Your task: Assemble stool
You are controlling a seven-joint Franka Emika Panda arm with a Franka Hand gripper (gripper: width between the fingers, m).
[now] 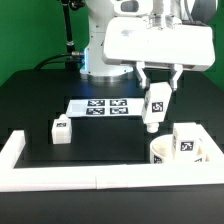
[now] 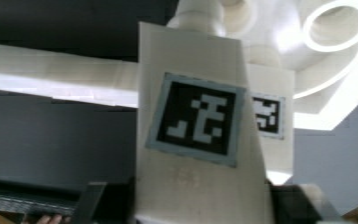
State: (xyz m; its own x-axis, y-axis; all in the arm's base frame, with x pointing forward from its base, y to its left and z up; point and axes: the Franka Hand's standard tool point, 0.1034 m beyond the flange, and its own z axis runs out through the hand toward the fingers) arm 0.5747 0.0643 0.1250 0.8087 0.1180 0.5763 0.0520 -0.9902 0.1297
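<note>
Exterior view: a matte black tabletop [image 1: 110,140] fills most of the frame. A long, smooth white rail [image 1: 60,178] with a square profile borders it, running along the bottom edge and turning up at the exterior view's lower left. The glossy white arm [image 1: 150,40] comes down from the top centre. A thin flat marker board [image 1: 103,106], printed with black-and-white squares, lies flat in the middle of the tabletop.

At the exterior view's lower right sits the seat [image 1: 163,154], a thick round disc of white plastic with a curved rim. A standing leg [image 1: 188,142], short, blocky and tagged, rises from its top. Whether that leg is plugged into a socket cannot be told.

The gripper [image 1: 160,88] sits right of centre, its two fingers pinching the upper end of the held leg [image 1: 154,108]. This white block hangs below the fingers, slightly tilted, with its lower end just beside the marker board's right edge in the picture. It is up and to the left of the seat and apart from it. A loose leg [image 1: 60,129] lies on its side at the exterior view's left, well apart from the gripper.

Wrist view: the held leg fills the centre as a flat-faced slab, bearing a square black-and-white tag [image 2: 202,117] with a pixel pattern. Rounded white plastic shows behind it.
</note>
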